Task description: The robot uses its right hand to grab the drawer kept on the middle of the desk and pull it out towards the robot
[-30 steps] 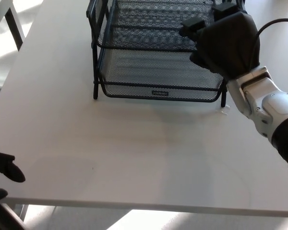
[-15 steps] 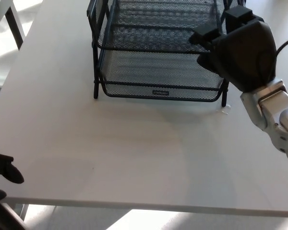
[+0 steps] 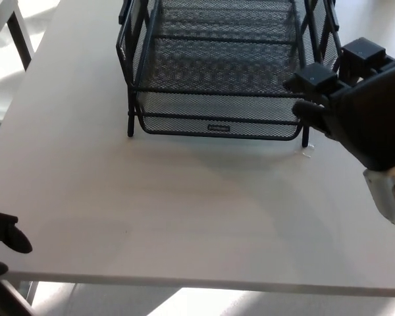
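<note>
Since a second ago our right hand (image 3: 362,112) has slid right and nearer, off the drawer (image 3: 217,99), fingers (image 3: 315,79) curled and holding nothing, so the drawer's long near rim at mid-desk (image 3: 184,197) now lies just left of them.

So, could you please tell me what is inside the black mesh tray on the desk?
Nothing shows in the mesh tray: both levels look bare. The right robot hand covers its right front corner, and the back runs out of the picture.
</note>
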Available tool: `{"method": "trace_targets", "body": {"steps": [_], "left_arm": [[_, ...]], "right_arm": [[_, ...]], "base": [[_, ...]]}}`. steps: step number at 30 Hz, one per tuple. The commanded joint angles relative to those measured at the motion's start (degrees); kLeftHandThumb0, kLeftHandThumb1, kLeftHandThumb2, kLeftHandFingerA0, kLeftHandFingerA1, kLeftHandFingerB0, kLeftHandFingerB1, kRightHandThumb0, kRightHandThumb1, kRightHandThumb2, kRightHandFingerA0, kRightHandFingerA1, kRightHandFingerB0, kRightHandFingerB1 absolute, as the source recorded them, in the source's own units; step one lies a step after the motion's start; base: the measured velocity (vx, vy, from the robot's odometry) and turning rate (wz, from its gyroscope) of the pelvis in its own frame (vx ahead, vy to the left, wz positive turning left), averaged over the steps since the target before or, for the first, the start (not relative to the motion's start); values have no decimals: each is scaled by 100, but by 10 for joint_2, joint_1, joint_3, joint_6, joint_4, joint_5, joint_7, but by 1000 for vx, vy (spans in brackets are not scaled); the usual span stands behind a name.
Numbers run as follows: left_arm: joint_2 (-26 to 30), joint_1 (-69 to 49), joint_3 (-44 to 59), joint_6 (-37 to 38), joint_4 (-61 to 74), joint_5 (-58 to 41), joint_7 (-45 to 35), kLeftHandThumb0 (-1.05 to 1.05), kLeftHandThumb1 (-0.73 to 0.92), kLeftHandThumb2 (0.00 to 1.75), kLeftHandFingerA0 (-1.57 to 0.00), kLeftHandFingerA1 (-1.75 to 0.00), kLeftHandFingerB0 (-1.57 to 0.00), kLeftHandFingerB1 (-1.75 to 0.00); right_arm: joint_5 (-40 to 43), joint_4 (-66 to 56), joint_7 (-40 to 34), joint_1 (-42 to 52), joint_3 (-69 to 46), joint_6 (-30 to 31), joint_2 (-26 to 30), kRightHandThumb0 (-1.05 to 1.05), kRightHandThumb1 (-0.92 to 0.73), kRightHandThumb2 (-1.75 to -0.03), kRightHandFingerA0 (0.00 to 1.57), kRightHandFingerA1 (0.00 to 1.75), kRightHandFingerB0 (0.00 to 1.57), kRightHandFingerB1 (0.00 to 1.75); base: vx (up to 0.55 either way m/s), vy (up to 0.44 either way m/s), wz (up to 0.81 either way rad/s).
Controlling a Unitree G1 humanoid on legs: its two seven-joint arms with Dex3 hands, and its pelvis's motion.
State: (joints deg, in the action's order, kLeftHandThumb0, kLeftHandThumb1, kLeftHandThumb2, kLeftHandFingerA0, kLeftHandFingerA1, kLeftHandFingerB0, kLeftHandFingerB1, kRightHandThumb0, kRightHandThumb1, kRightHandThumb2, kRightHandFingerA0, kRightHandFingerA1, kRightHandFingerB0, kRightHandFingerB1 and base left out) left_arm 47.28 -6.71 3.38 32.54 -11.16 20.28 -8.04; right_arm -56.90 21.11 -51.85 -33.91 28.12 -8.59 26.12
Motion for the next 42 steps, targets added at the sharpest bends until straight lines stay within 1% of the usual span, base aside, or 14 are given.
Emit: {"method": "trace_targets", "body": {"steps": [1,20,25,26,27,30,31,35,36,37,38,39,40,42], "left_arm": [[6,-4,4,9,-3,8,-7,-27,57,57,-78,-84,-82,-59],[7,-5,7,7,3,8,-11,-30,58,58,-77,-87,-82,-61],[6,-9,7,9,2,5,-14,-30,58,57,-77,-87,-81,-61],[6,-8,6,7,-1,6,-15,-29,58,57,-77,-85,-81,-60],[7,-12,7,7,-1,5,-15,-29,58,57,-77,-85,-81,-60],[9,-12,7,10,-2,11,-12,-30,58,57,-76,-85,-81,-60],[9,-14,8,4,0,8,-15,-28,57,57,-77,-83,-82,-59],[11,-18,9,1,4,7,-19,-28,58,57,-77,-83,-81,-59],[9,-22,11,7,3,6,-15,-28,57,57,-77,-83,-81,-59],[9,-22,11,7,3,6,-15,-28,57,57,-77,-83,-81,-59],[8,-22,11,10,0,5,-12,-27,56,57,-77,-83,-82,-59],[8,-20,10,17,-3,7,-9,-26,56,57,-78,-83,-82,-59],[10,-20,11,14,-5,4,-13,-26,57,57,-78,-83,-82,-59],[9,-20,11,15,-5,4,-13,-26,57,57,-78,-83,-82,-59]], "right_arm": [[-2,-43,19,41,-21,-3,14,-42,-59,-58,92,149,93,70],[-44,-84,1,88,-42,7,1,-43,-59,-58,94,146,94,66],[-45,-93,-3,93,-48,4,1,-39,-57,-59,93,132,92,59],[-26,-119,17,109,-64,-3,14,-42,-64,-60,83,105,70,45],[-25,-122,21,112,-65,-4,13,-42,-64,-60,83,105,70,45],[4,-187,107,152,-96,21,19,-50,-64,-59,46,59,33,35],[7,-221,136,174,-114,35,27,-55,-46,-80,22,53,15,44],[2,-253,160,199,-145,56,28,-57,-49,-75,11,48,13,43],[-1,-268,162,218,-164,61,38,-35,-45,-98,2,53,0,50],[-3,-271,165,220,-167,61,36,-35,-45,-98,2,53,0,50],[7,-290,178,241,-189,65,43,-52,-57,-57,2,43,13,36],[11,-301,180,251,-203,66,42,-52,-56,-57,4,45,17,35],[2,-298,164,254,-212,61,45,-58,-41,-75,6,52,13,45],[-1,-302,170,257,-217,59,41,-58,-41,-75,6,52,13,45]], "base": [[0,0,0],[0,0,0],[0,0,0],[0,0,0],[0,0,0],[0,0,0],[0,0,0],[0,0,0],[0,0,0],[0,0,0],[0,0,0],[0,0,0],[0,0,0],[0,0,0]]}}
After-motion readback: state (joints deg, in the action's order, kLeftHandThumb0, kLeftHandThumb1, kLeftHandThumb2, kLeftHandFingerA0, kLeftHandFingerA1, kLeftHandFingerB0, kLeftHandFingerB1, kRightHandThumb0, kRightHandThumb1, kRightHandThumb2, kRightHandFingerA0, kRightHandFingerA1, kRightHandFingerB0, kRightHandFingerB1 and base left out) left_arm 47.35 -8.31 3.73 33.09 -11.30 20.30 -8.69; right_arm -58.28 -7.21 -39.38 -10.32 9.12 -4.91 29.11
